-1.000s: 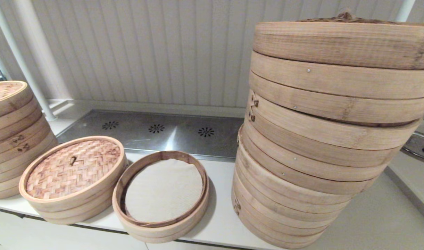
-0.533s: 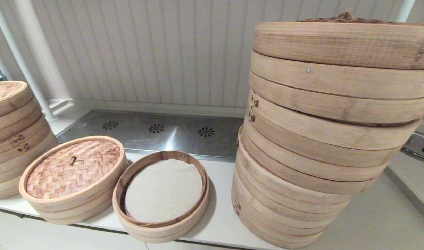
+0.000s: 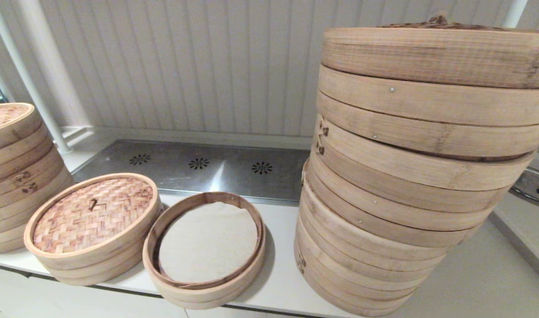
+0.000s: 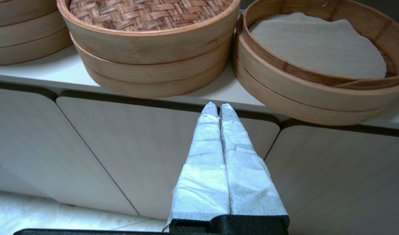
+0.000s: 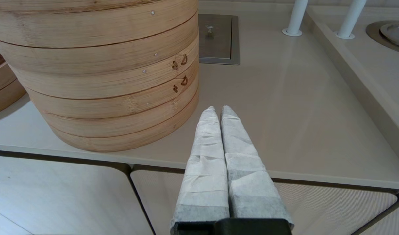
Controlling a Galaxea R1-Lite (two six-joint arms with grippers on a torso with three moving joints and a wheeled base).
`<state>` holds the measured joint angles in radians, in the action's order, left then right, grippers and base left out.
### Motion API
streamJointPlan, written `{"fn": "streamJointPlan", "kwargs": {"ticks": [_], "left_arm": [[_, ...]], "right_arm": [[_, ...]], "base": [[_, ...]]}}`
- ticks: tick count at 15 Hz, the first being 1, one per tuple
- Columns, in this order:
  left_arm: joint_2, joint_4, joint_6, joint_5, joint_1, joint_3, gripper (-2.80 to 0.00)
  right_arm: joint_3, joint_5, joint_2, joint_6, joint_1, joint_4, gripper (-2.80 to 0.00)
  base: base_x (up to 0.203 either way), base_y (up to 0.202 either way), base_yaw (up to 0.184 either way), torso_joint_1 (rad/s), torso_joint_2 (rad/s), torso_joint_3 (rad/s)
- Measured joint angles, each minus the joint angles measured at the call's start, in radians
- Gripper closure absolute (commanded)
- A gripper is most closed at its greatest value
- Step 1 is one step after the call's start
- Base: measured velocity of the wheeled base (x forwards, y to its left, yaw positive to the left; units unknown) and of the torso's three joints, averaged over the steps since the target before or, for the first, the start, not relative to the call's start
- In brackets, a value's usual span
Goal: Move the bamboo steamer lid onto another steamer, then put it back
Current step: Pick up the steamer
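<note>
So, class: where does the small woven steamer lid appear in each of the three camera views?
Head view: bamboo steamer lid lower left, covering a small steamer.
Left wrist view: lid at the top, beyond the shut left gripper.
Right wrist view: not in it.
Shared landmark: the open steamer beside it.

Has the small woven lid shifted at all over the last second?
No. The bamboo steamer lid sits unchanged beside the open steamer, below the steel plate.

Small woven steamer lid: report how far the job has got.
Nothing looks done: the brown herringbone-woven lid sits on its pale bamboo basket. Nothing in hand: left tool and right tool are shut. Left: lift it onto the open white-lined basket, then return it.
</note>
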<state>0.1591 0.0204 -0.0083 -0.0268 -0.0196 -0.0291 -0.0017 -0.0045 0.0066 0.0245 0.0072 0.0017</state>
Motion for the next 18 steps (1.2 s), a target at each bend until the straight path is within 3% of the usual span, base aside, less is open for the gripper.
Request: {"fn": "streamJointPlan", "kwargs": {"ticks": [6, 18], "left_arm": [[-0.140, 0.060, -0.003, 0.032, 0.007, -0.011, 0.00], [-0.159, 0.053, -0.022, 0.028, 0.010, -0.004, 0.00]], "right_arm": [[0.000, 0.000, 0.000, 0.000, 0.000, 0.000, 0.00], [0.000, 0.000, 0.000, 0.000, 0.000, 0.000, 0.00]], "base": [[0.000, 0.000, 0.000, 0.000, 0.00, 0.000], [0.000, 0.000, 0.000, 0.000, 0.00, 0.000]]}}
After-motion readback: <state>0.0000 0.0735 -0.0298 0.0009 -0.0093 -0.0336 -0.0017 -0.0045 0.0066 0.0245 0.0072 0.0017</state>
